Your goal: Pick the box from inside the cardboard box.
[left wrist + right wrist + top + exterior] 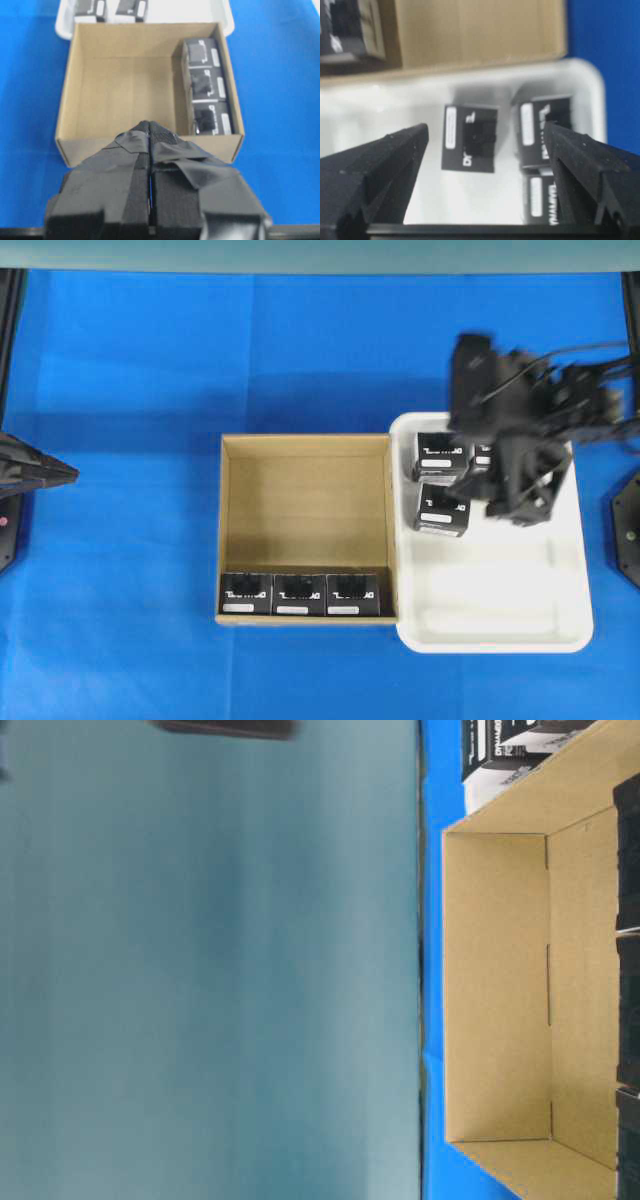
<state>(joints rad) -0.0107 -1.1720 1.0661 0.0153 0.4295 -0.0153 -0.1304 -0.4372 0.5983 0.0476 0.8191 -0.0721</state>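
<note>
I saw my right gripper (pixel 485 145) spread wide and empty over the white tray (pixel 520 635); my left gripper (pixel 150 135) was pressed shut (holding nothing).

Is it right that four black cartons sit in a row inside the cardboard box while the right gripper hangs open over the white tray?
Not quite: the overhead view shows three black cartons in that row, not four. The rest holds: they sit inside the cardboard box, and the right gripper hangs open over the white tray.
</note>
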